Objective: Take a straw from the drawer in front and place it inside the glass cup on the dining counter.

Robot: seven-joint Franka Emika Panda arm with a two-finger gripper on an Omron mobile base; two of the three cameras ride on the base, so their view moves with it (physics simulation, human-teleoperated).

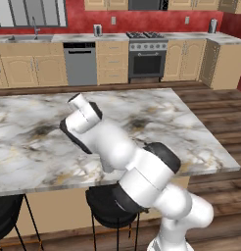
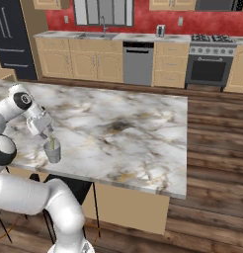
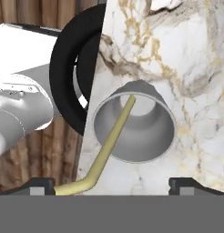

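Hand view looks straight down into the glass cup (image 3: pixel 134 123), which stands on the marble worktop (image 3: pixel 186 54) close to its edge; beyond that edge a black stool seat (image 3: pixel 70 68) and wooden floor show below. The straw (image 3: pixel 107 152) leans inside the cup, its lower end resting near the far side of the cup's bottom, its stem crossing the near rim on the left. Below the rim the straw looks bent sideways toward the left finger tip, and its upper end is cut off at the bottom of the picture, so whether it touches that tip cannot be made out. The jaws (image 3: pixel 111 184) stand wide apart, one dark tip at each lower corner, with the cup centred between and beneath them and nothing clamped.

Right base view shows the jaws (image 2: pixel 46 133) hanging just above the cup (image 2: pixel 52 151) near the worktop's (image 2: pixel 143 128) front left corner; the fingers themselves are too small to tell apart here. A pale green sliver of the straw (image 2: pixel 52 144) pokes up from the cup's mouth.

Left base view has the arm's white body in front of the cup, so straw, jaws and all but the cup's lower part are hidden there; the marble slab (image 1: pixel 44 142) runs out of the picture on the left.
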